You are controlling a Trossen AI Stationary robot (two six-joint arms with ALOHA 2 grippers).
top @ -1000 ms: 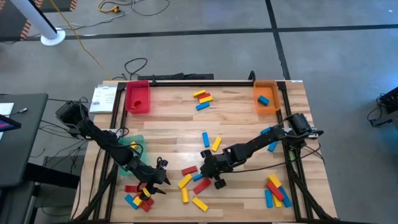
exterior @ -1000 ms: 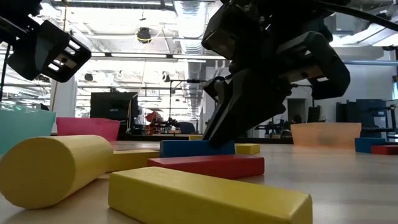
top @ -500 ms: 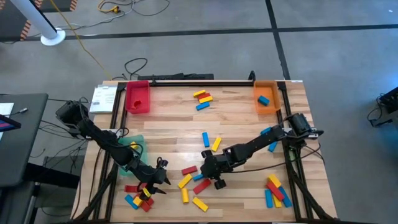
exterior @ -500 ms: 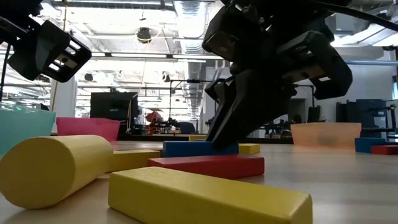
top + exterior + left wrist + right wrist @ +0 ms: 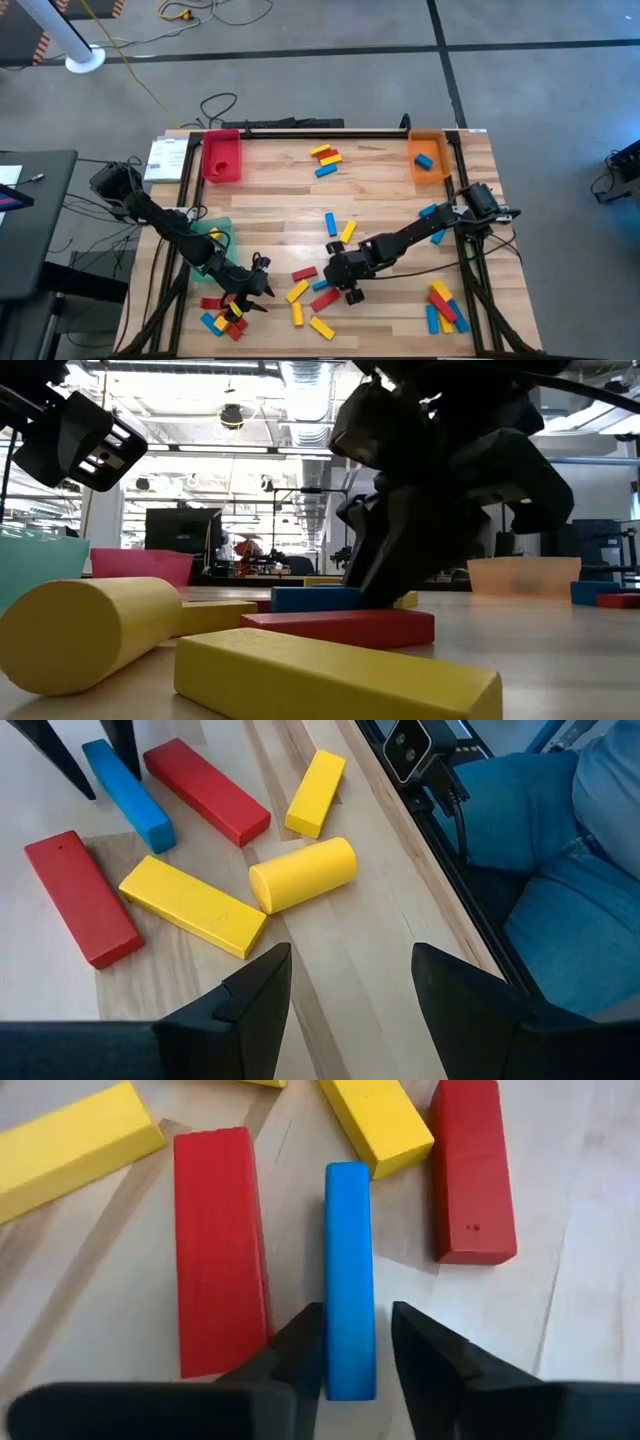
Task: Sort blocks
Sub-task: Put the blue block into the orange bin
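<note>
The right gripper stands low with its fingers narrowly apart around the near end of a blue block lying on the table, so closing off-centre could push it against the red block just beside.

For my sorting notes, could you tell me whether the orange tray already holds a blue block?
Yes, one blue block lies inside the orange tray.
</note>
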